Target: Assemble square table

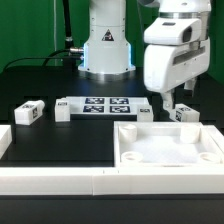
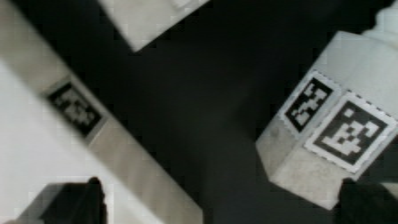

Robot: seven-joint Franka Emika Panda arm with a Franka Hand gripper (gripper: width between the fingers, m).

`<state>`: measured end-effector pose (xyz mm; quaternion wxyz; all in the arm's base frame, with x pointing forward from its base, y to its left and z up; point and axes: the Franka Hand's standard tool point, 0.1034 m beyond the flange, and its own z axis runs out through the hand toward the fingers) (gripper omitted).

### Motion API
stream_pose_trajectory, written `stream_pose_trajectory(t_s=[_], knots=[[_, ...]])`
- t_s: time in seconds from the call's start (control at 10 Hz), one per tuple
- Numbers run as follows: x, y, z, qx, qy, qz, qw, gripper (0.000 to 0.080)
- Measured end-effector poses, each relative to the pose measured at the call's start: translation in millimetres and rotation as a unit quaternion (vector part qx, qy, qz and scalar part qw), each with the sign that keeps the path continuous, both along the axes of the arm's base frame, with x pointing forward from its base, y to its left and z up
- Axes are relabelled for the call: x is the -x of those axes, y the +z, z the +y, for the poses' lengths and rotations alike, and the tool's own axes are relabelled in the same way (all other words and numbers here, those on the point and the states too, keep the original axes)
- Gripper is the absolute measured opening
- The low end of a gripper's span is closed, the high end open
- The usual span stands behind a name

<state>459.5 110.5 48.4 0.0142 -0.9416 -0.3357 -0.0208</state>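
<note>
The square table top (image 1: 166, 150), a white tray with a raised rim, lies at the front on the exterior view's right. A short white tagged leg (image 1: 183, 113) lies just behind its far rim. My gripper (image 1: 177, 100) hangs open right above this leg, touching nothing. In the wrist view the leg (image 2: 338, 125) shows two tags and sits close to one dark fingertip (image 2: 381, 200). The other fingertip (image 2: 71, 205) is over a long white edge with one tag (image 2: 71, 105), which I take to be the top's rim. A second leg (image 1: 28, 113) lies far off on the exterior view's left.
The marker board (image 1: 95, 105) lies flat in the middle behind the top. Another small white block (image 1: 146, 110) sits by its end. Long white border rails (image 1: 60, 180) run along the front and the left side. The robot base (image 1: 105, 50) stands at the back.
</note>
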Motion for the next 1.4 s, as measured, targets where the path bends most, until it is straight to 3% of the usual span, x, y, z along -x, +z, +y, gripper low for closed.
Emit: stream_pose_trajectory(t_s=[0.3,0.8,1.0,1.4], knots=[[9.1,-9.4,10.4,-0.009,-0.161,0.019,0.987,0.0649],[11.5,-10.6,11.6,-0.008,-0.205,0.036,0.978,0.0649],[12.8,-12.3,19.4,0.02,-0.229,0.096,0.968,0.0649],[17.9,-10.6,19.0,0.077,-0.221,0.221,0.947,0.0649]])
